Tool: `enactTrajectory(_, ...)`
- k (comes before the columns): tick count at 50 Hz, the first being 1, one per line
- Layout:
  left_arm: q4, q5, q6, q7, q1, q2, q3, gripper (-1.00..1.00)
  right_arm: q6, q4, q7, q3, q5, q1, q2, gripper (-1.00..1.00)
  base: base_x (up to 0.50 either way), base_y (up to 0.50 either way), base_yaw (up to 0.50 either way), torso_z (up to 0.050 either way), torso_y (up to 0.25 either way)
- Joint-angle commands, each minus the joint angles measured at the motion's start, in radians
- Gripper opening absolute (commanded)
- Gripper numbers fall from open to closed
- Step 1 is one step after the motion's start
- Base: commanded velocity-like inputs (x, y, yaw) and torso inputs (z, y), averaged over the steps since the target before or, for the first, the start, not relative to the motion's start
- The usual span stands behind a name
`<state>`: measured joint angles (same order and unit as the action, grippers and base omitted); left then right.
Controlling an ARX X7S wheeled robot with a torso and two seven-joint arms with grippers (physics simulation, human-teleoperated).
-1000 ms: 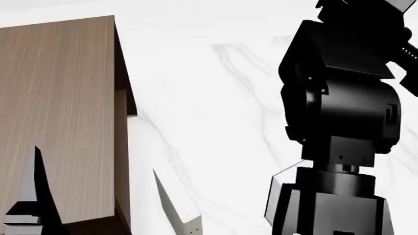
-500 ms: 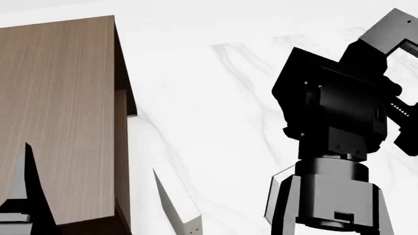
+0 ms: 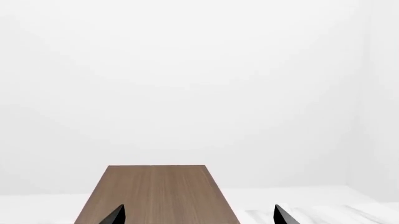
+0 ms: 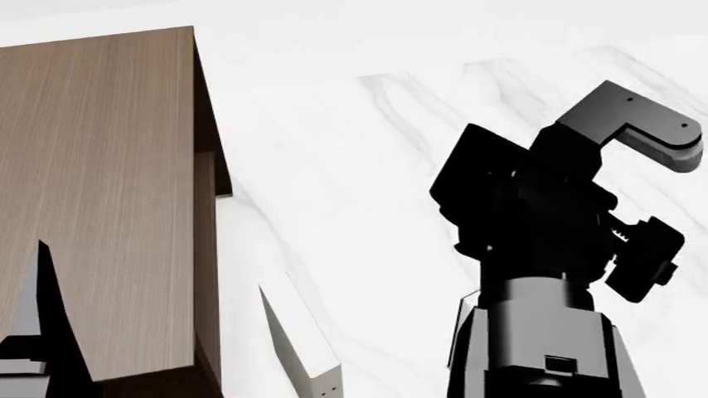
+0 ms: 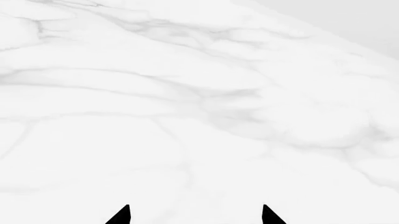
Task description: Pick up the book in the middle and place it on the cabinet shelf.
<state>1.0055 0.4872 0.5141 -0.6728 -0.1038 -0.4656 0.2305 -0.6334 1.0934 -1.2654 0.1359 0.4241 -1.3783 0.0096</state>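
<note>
The brown wood-grain cabinet [image 4: 99,199] fills the left of the head view, seen from above its flat top. My left gripper [image 3: 199,215] is open and empty, with its tips over the near end of the cabinet top [image 3: 159,191]. One of its fingers [image 4: 42,323] shows at the lower left of the head view. My right gripper [image 5: 195,214] is open and empty over bare white marble. The right arm [image 4: 542,249] fills the right of the head view. The charcoal-grey book is not in view. A pale sliver [image 4: 460,327] shows beside the arm; I cannot tell what it is.
A pale off-white book [image 4: 298,340] with small dots stands upright on the white marble surface [image 4: 366,166], just right of the cabinet. The marble runs on far and right. A plain white wall [image 3: 199,84] stands behind the cabinet.
My right arm has swung down and a little left, and its grey link now shows at the upper right. The left finger has shifted slightly left. The cabinet and pale book have not moved.
</note>
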Motion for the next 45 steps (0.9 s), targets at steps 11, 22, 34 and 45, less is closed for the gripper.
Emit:
enactTrajectory(11,-0.003,0.011,-0.017,-0.019,-0.002,-0.019,0.01,1.0,0.083,0.102,0.113,-0.065,0.092,0.006,0.002,1.0,0.0,0.0,0.0,0.0,0.0)
enactTrajectory(22,-0.007,0.017,-0.03,-0.026,0.002,-0.029,0.009,1.0,0.109,0.103,0.13,-0.075,0.127,0.033,0.005,1.0,0.0,0.0,0.0,0.0,0.0)
enactTrajectory(34,-0.015,0.016,-0.037,-0.032,-0.003,-0.033,0.02,1.0,0.166,0.168,0.149,-0.06,0.164,0.026,0.006,1.0,0.0,0.0,0.0,0.0,0.0)
enactTrajectory(45,-0.009,0.026,-0.03,-0.045,-0.01,-0.04,0.023,1.0,0.185,0.185,0.162,-0.059,0.179,0.04,0.006,1.0,0.0,0.0,0.0,0.0,0.0)
